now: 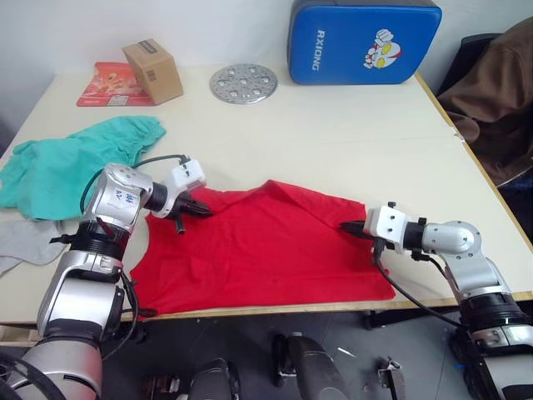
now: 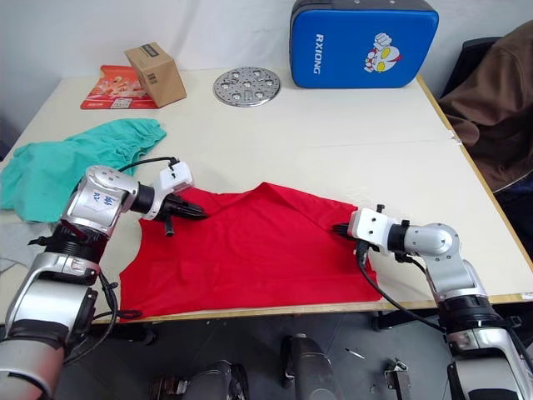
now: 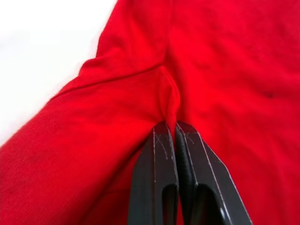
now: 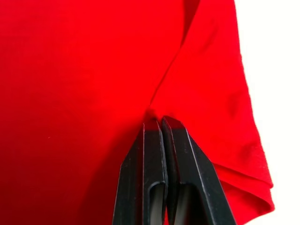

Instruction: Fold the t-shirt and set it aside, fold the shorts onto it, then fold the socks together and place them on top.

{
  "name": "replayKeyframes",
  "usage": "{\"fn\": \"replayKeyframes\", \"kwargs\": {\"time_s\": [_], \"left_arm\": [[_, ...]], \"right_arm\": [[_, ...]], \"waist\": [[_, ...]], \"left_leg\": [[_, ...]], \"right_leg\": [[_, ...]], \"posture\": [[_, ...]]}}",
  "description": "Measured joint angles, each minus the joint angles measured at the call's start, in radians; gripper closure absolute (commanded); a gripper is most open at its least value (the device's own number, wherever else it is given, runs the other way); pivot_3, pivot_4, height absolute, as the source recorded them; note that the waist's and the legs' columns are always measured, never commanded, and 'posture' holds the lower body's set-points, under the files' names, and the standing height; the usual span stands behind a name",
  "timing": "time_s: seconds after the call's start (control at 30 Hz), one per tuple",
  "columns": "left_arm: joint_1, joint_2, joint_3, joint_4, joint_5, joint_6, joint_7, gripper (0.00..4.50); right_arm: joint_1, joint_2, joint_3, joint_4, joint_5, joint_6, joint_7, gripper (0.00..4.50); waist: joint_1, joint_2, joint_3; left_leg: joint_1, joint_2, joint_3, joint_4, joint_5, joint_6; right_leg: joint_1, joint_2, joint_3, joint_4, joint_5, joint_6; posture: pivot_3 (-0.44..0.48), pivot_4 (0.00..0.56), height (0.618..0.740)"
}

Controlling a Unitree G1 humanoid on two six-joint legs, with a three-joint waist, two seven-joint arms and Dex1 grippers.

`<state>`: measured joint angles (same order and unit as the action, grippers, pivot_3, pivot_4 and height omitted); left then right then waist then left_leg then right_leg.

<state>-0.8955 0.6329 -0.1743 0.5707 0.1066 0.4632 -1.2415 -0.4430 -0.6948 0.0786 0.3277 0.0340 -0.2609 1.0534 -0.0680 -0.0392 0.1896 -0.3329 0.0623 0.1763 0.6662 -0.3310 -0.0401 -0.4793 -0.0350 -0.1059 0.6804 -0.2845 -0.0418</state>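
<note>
The t-shirt (image 1: 266, 246) is spread on the white table (image 1: 350, 142), near the table's front edge, and its lower hem reaches this edge. It is taken here as the landmark for all other places.

Well to the left of the t-shirt, a grey sock (image 1: 25, 242) is seen at the table's left border. Just behind the sock, the shorts (image 1: 75, 162) are lying crumpled, also to the left of the t-shirt and apart from it.

At the left upper corner of the t-shirt, the left gripper (image 1: 202, 210) is placed. Its fingers (image 3: 164, 154) are pressed together, and a fold of the red fabric is pinched between their tips, as the left wrist view shows.

Far behind the t-shirt, on the left side, a red flat packet (image 1: 108, 83) is lying with a small cardboard box (image 1: 154, 71) resting partly on it. Next to them, a round perforated metal disc (image 1: 243, 83) is found, and more to the right a blue pad (image 1: 362, 42) is standing against the wall.

At the right edge of the t-shirt, the right gripper (image 1: 348, 227) is placed. Its fingers (image 4: 161, 140) are also closed narrowly, and a crease of the red fabric is caught at their tips, beside the folded hem.

To the right of the t-shirt, beyond the table, a brown garment (image 1: 495, 92) is draped.
</note>
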Motion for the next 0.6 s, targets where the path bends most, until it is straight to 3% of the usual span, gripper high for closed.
{"fn": "replayKeyframes", "kwargs": {"time_s": [0.03, 0.13, 0.37, 0.53, 0.6], "left_arm": [[0.006, 0.0, 0.0, -0.014, -0.007, 0.017, 0.003, 4.48], [0.011, 0.0, 0.0, -0.029, -0.029, 0.056, 0.006, 3.77], [0.016, 0.072, 0.018, -0.07, -0.122, 0.072, -0.078, 1.63], [-0.011, 0.186, 0.052, 0.025, -0.137, -0.143, -0.116, 0.03], [-0.049, 0.215, 0.05, 0.149, -0.102, -0.297, -0.08, 0.03]], "right_arm": [[0.001, 0.0, 0.0, 0.0, 0.0, 0.001, -0.002, 4.5], [0.002, 0.0, -0.001, 0.0, 0.002, 0.005, -0.007, 4.5], [0.015, 0.0, -0.002, -0.005, 0.01, 0.01, -0.022, 4.5], [0.023, 0.0, -0.006, -0.01, 0.016, 0.023, -0.033, 4.5], [0.024, 0.0, -0.007, -0.011, 0.016, 0.024, -0.034, 4.5]], "waist": [[0.002, 0.0, 0.0], [0.009, 0.0, 0.0], [0.012, 0.0, 0.0], [0.015, 0.0, 0.0], [0.016, 0.0, 0.0]], "left_leg": [[0.0, 0.0, 0.0, 0.0, 0.0, 0.0], [0.0, 0.0, 0.0, 0.0, 0.0, 0.0], [0.0, 0.0, 0.0, 0.0, 0.0, 0.0], [0.0, 0.0, -0.001, 0.001, 0.0, 0.0], [0.0, 0.0, -0.001, 0.001, 0.0, 0.0]], "right_leg": [[0.0, 0.0, 0.0, 0.0, 0.0, 0.0], [0.0, 0.0, 0.0, 0.0, 0.0, 0.0], [0.0, 0.001, 0.0, 0.0, 0.0, 0.0], [0.001, 0.0, 0.0, 0.0, 0.0, 0.0], [0.001, 0.0, 0.0, -0.001, 0.0, 0.0]], "posture": [[0.0, 0.15, 0.74], [0.0, 0.15, 0.74], [0.0, 0.15, 0.74], [0.0, 0.15, 0.74], [0.0, 0.15, 0.74]]}}
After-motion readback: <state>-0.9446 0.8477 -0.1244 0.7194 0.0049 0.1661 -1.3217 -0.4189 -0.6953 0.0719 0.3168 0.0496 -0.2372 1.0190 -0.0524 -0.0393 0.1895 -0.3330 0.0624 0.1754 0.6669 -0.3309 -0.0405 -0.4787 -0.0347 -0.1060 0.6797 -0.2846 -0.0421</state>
